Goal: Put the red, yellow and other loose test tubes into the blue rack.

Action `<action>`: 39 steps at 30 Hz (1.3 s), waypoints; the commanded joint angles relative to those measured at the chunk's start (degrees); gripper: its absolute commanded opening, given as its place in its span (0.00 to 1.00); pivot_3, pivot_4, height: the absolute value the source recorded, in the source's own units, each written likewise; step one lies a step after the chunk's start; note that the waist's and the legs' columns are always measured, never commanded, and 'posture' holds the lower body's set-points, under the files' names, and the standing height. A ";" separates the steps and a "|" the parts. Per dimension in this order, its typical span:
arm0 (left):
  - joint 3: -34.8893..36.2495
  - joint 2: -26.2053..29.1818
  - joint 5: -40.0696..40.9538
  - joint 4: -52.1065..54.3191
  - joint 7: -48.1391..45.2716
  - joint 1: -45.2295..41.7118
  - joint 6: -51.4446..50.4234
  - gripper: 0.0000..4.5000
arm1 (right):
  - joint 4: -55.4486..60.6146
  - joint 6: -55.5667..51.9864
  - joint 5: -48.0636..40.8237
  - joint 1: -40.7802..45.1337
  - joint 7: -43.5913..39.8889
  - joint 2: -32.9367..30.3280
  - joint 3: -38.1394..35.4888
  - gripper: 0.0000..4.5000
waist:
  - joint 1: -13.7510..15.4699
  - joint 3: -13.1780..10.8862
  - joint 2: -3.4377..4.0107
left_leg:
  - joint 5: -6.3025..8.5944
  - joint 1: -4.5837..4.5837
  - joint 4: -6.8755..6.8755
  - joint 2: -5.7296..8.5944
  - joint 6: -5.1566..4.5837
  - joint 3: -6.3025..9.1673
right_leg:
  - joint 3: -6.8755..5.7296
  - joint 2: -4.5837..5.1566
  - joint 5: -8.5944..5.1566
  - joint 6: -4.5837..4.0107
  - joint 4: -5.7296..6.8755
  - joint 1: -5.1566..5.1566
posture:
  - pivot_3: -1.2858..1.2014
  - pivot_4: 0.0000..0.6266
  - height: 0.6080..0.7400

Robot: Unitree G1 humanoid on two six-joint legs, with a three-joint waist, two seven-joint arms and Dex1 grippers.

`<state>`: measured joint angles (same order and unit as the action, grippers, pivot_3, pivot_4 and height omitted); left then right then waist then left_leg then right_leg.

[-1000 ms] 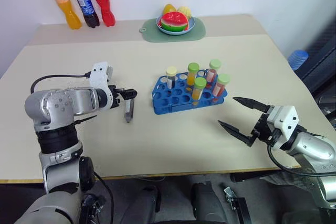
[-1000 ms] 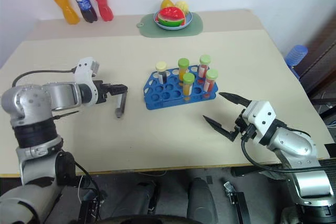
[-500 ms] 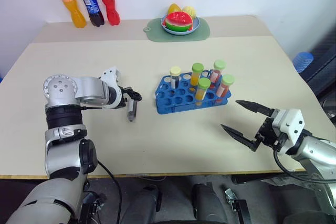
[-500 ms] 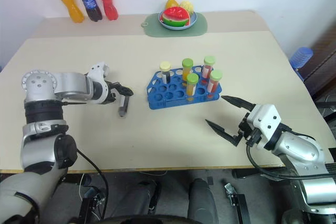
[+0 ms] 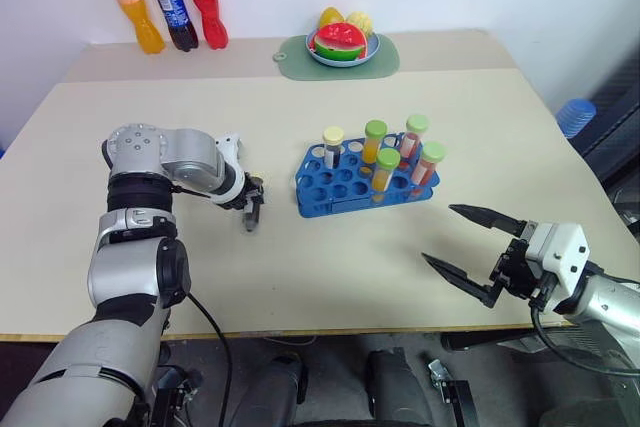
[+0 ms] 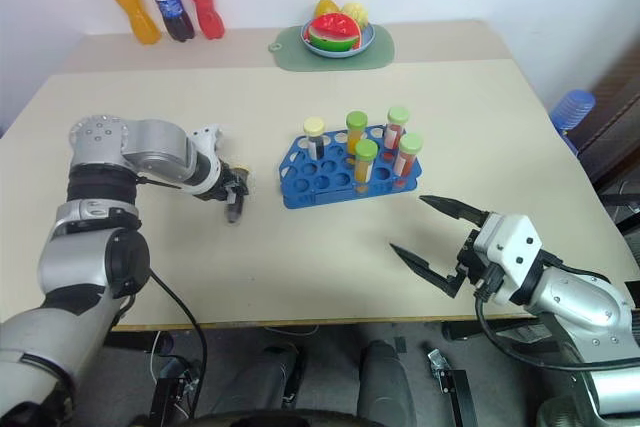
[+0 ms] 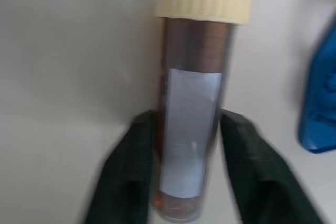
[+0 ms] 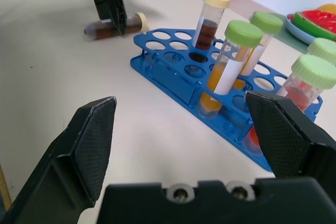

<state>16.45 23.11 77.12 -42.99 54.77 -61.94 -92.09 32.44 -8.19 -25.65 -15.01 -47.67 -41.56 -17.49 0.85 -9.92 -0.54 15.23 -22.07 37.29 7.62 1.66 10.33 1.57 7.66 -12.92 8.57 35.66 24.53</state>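
A test tube (image 7: 191, 93) with a pale cream cap, a white label and brownish contents lies flat on the table, left of the blue rack (image 5: 330, 192). My left gripper (image 5: 251, 213) points down onto it, and its two black fingers (image 7: 131, 166) are shut on the tube's lower half. In the right wrist view the same tube (image 8: 100, 31) rests on the table under that gripper. Several capped tubes stand in the rack, one cream-capped (image 5: 332, 137), the others green-capped (image 5: 375, 131). My right gripper (image 5: 470, 245) hovers open and empty over the table's front right.
Three soda bottles (image 5: 165, 2) stand at the back left corner. A fruit plate (image 5: 342, 42) sits on a pale green mat at the back middle. A blue stack (image 5: 577, 113) shows beyond the table's right edge.
My left gripper has tipped downward over the lying tube and shut on it. My right gripper has drawn back a little toward the front edge, still open.
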 commanded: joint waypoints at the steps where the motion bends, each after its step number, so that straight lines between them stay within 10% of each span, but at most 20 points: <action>1: -1.06 -0.55 -4.35 0.36 -2.86 -0.13 -0.41 0.17 | 2.26 0.49 -0.64 -0.11 0.26 0.02 -1.96 0.97 | 0.07 0.06 -0.02 | 0.00 0.01 0.00 0.00 0.00 0.00 | 0.00 0.00 0.00 0.00 0.00 -0.01 | 0.52 0.24 1.00; 9: -10.11 7.72 -5.50 29.69 -37.34 7.98 1.18 0.17 | 1.58 0.99 -0.01 0.03 1.08 0.68 -1.68 0.97 | -0.19 0.05 -0.06 | -0.01 0.02 -0.01 -0.02 0.02 -0.11 | 0.07 0.00 0.00 -0.01 0.13 0.05 | 0.52 0.24 1.00; 14: -11.60 18.35 -17.03 55.11 -68.47 21.29 27.08 0.17 | 1.23 0.91 0.29 0.37 2.18 2.02 -0.53 0.97 | -0.42 0.06 -0.04 | -0.01 0.01 -0.18 -0.20 0.03 -0.53 | 0.36 -0.03 -0.03 -0.08 0.24 0.33 | 0.52 0.24 1.00; 18: -9.54 14.47 -25.92 63.52 -79.45 28.54 48.08 0.17 | 0.39 -0.54 -1.20 1.57 2.76 2.91 -0.51 0.97 | 0.41 0.06 -0.04 | 0.05 0.08 -0.12 -0.19 -0.07 -0.65 | 0.47 -0.02 -0.02 -0.09 0.05 0.13 | 0.52 0.24 1.00; 30: -18.91 -5.28 -45.04 40.76 -101.99 31.60 85.56 0.17 | 2.20 -0.08 0.83 -0.44 5.51 4.07 -1.19 0.97 | 1.39 0.06 -0.07 | 0.36 0.44 -0.14 -0.22 -0.61 -0.88 | 0.52 -0.04 0.00 -0.06 -0.35 -0.30 | 0.52 0.24 1.00; 39: -19.10 -8.97 -46.41 18.54 -118.86 20.38 89.05 0.17 | 4.07 1.27 2.92 -3.54 7.61 5.90 -1.62 0.97 | 1.30 0.06 -0.09 | 0.43 0.49 -0.08 -0.20 -0.73 -0.91 | 0.57 -0.05 0.04 0.04 -0.40 -0.38 | 0.52 0.24 1.00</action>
<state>-3.34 14.81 31.68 -21.61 -61.81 -39.80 -5.35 34.06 -8.27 -23.11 -17.97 -40.78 -36.34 -17.69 2.15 -9.86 -0.62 15.65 -21.57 37.21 7.41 0.94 9.43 2.15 7.61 -12.87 8.62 35.26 24.15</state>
